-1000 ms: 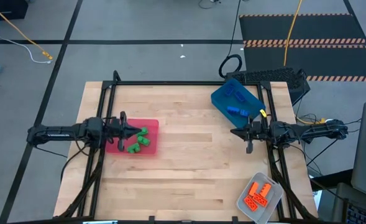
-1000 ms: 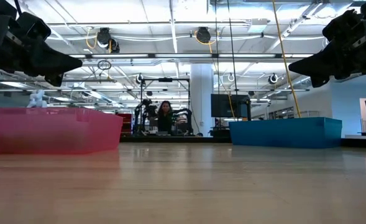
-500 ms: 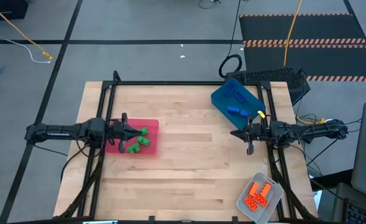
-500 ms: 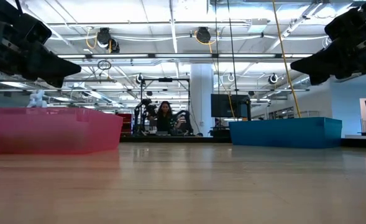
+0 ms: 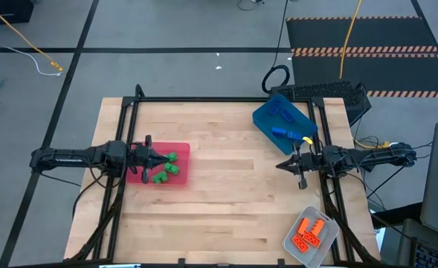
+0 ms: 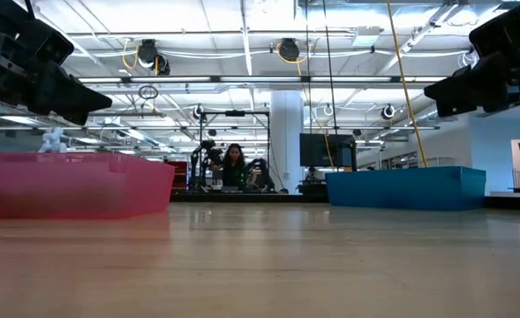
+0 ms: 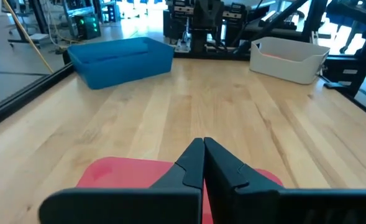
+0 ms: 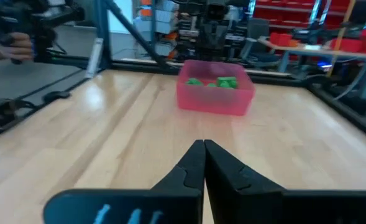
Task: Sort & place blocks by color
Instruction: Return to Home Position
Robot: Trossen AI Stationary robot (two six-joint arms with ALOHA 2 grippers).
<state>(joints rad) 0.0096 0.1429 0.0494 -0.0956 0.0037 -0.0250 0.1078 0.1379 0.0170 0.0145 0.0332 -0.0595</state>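
Several green blocks (image 5: pixel 166 170) lie in the red tray (image 5: pixel 180 151), also seen in the right wrist view (image 8: pixel 215 83). Blue blocks (image 5: pixel 280 132) lie in the blue tray (image 5: pixel 262 119). Orange blocks (image 5: pixel 309 233) lie in the clear-grey tray (image 5: pixel 293 242) at the table's near right corner. My left gripper (image 5: pixel 163 158) hovers shut above the red tray, its fingertips together in the left wrist view (image 7: pixel 204 144). My right gripper (image 5: pixel 279 165) hovers shut above bare table near the blue tray, fingertips together (image 8: pixel 204 145).
The wooden table (image 5: pixel 226 193) lies bare between the trays. A black frame (image 5: pixel 226 100) runs along the table's edges. Beyond the far edge, a person (image 6: pixel 234 164) sits among equipment in the room.
My left gripper has stayed about where it was above the red tray. My right gripper has shifted a little toward the near edge, away from the blue tray. Both stay shut. No block has moved.
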